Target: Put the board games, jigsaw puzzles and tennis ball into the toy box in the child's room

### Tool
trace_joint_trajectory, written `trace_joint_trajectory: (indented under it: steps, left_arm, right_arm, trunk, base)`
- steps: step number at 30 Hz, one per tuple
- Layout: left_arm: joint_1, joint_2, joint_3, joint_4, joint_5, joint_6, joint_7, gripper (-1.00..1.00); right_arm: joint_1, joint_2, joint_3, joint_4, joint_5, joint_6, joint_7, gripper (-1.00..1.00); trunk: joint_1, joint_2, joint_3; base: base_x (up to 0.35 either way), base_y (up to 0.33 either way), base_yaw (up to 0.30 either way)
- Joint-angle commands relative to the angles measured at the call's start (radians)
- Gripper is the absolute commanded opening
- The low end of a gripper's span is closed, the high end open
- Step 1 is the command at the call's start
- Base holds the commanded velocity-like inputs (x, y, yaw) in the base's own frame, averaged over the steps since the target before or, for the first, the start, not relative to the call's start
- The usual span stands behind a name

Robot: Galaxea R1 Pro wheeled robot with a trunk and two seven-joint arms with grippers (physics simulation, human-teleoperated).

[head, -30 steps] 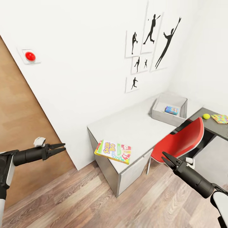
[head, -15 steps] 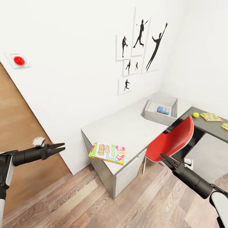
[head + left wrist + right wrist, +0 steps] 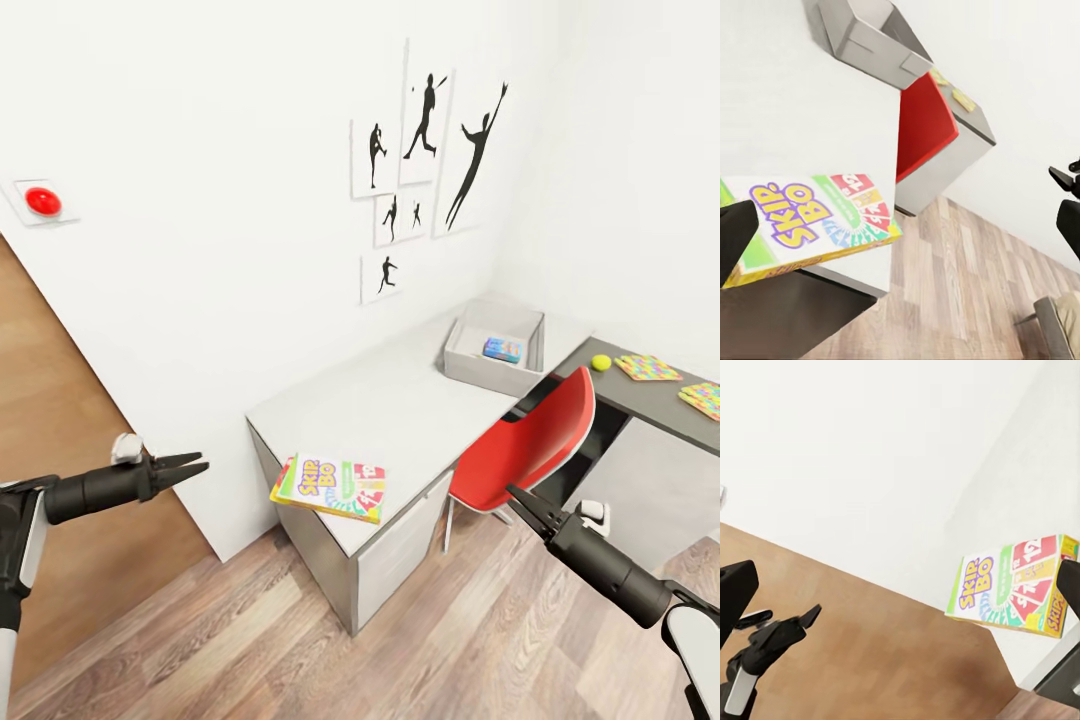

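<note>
Glossy yellow-green board game (image 3: 330, 487) (thin, flat) on matte grey table (image 3: 400, 400).

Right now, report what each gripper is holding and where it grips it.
Nothing is held. The left gripper and right gripper hang free in the air, apart from the Skip-Bo board game on the table.

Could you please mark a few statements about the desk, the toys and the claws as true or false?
1. The Skip-Bo board game lies at the table corner, overhanging its edge. True.
2. The toy box is empty. False: a blue game box lies inside.
3. The tennis ball rests on the dark table section. True.
4. The left claw grips the ball. False: it is open, holding nothing.
5. The chair is blue. False: red.
</note>
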Motion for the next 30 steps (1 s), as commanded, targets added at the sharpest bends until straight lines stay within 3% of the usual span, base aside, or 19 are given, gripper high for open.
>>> trace_joint_trajectory:
  steps: [1, 10, 16, 18, 30]
  left_arm:
    - [-0.001, 0.000, 0.001, 0.000, -0.002, 0.012, 0.003, 1.00]
    - [-0.001, -0.003, 0.001, 0.027, -0.002, 0.021, 0.137, 1.00]
    - [-0.001, 0.002, 0.004, 0.114, -0.001, 0.024, 0.332, 1.00]
    - [-0.001, 0.000, 0.002, 0.125, -0.001, 0.024, 0.368, 1.00]
    - [-0.002, -0.007, -0.007, 0.143, -0.001, 0.023, 0.408, 1.00]
  right_arm:
    - [-0.001, 0.000, -0.001, 0.000, -0.002, 0.006, 0.001, 1.00]
    - [-0.001, 0.000, 0.001, 0.000, -0.002, 0.006, 0.007, 1.00]
    - [-0.001, 0.001, 0.005, 0.000, -0.001, 0.006, 0.008, 1.00]
    - [-0.001, 0.002, 0.006, 0.001, 0.000, 0.005, 0.008, 1.00]
    - [-0.001, 0.001, 0.006, 0.001, 0.001, 0.005, 0.008, 1.00]
  trunk:
    - [0.001, -0.002, -0.002]
    - [0.001, -0.002, -0.001]
    - [0.001, -0.002, -0.001]
    - [0.001, -0.002, -0.001]
    - [0.001, -0.002, -0.001]
  base:
    - [0.000, 0.000, -0.009]
    - [0.000, 0.000, -0.002]
    - [0.000, 0.000, 0.000]
    - [0.000, 0.000, 0.000]
    - [0.000, -0.050, 0.000]
